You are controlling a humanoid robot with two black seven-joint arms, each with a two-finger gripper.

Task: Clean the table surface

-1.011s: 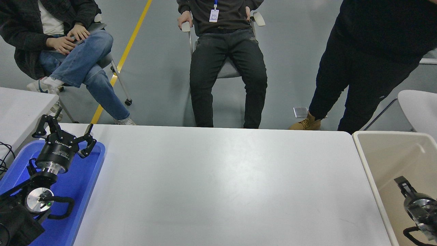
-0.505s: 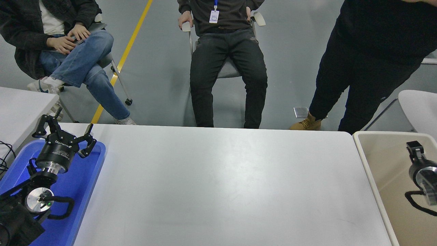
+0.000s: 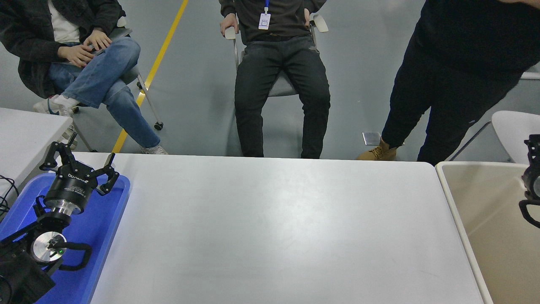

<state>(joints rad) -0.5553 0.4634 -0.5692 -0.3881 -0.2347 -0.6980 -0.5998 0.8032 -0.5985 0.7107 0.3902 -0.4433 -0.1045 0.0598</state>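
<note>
Over one blue tray (image 3: 105, 219) the left end effector (image 3: 78, 162) gapes; the right end effector (image 3: 532, 169), unreadable; more than one table surface (image 3: 274, 228).

White lettering runs across the black body of the left gripper (image 3: 79, 169), which hangs over the blue tray (image 3: 107, 219); it is too small and tilted to be read. No other legible text, number or sign appears.

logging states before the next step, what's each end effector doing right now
Left end effector: open, holding nothing, parked over the blue tray.
Right end effector: mostly cut off at the right edge above the beige bin; cannot be told.
</note>
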